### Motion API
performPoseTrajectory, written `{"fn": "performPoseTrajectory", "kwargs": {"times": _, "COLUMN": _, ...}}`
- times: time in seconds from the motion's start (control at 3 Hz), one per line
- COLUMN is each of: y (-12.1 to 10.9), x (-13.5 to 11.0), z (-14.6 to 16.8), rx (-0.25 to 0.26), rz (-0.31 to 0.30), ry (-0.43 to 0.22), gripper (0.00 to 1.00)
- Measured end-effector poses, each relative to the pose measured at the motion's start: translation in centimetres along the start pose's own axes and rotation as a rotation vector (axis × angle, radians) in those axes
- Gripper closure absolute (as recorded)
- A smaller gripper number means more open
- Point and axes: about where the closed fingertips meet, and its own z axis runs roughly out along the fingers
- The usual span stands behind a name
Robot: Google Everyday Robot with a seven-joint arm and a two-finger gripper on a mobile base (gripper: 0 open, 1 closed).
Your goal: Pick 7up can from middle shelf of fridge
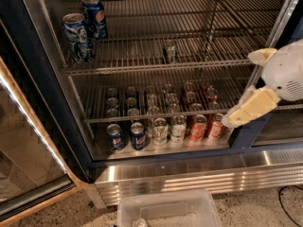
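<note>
- The claw (234, 119) is hanging at the right side of the fridge (45, 98), in front of its dark blue right post. Its cream tip is pointing down and left, and the claw is open.
- The white arm housing (286, 74) is sitting just above and to the right of the claw.
- The claw's tip is appearing just beside the orange-red cans (206, 126) at the right end of the lower rack's front row.
- The lower rack (94, 103) is holding several rows of cans. The front row is showing two blue cans (126, 136) on the left, two pale cans (169, 129) in the middle, and the orange-red ones on the right.
- The 7up can (169, 51) is standing upright on the middle shelf (137, 48), alone near the centre and far back. It is well apart from the claw, up and to the left.
- Two Pepsi cans (85, 25) are standing at the left end of the shelf above.
- A clear plastic bin (165, 207) is sitting on the floor below the steel base (189, 174), with a small item inside that is too unclear to name.
</note>
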Motion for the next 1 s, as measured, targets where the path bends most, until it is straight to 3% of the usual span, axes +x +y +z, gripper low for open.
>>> {"fn": "performPoseTrajectory", "kwargs": {"times": 0.33, "y": -0.1, "x": 0.6, "z": 4.4, "rx": 0.008, "rz": 0.105, "ry": -0.161, "gripper": 0.0}}
{"fn": "performPoseTrajectory", "kwargs": {"times": 0.67, "y": -1.6, "x": 0.3, "z": 8.0, "rx": 0.049, "rz": 0.203, "ry": -0.327, "gripper": 0.0}}
{"fn": "performPoseTrajectory", "kwargs": {"times": 1.0, "y": -4.2, "x": 0.9, "z": 11.5, "rx": 0.03, "rz": 0.294, "ry": -0.415, "gripper": 0.0}}
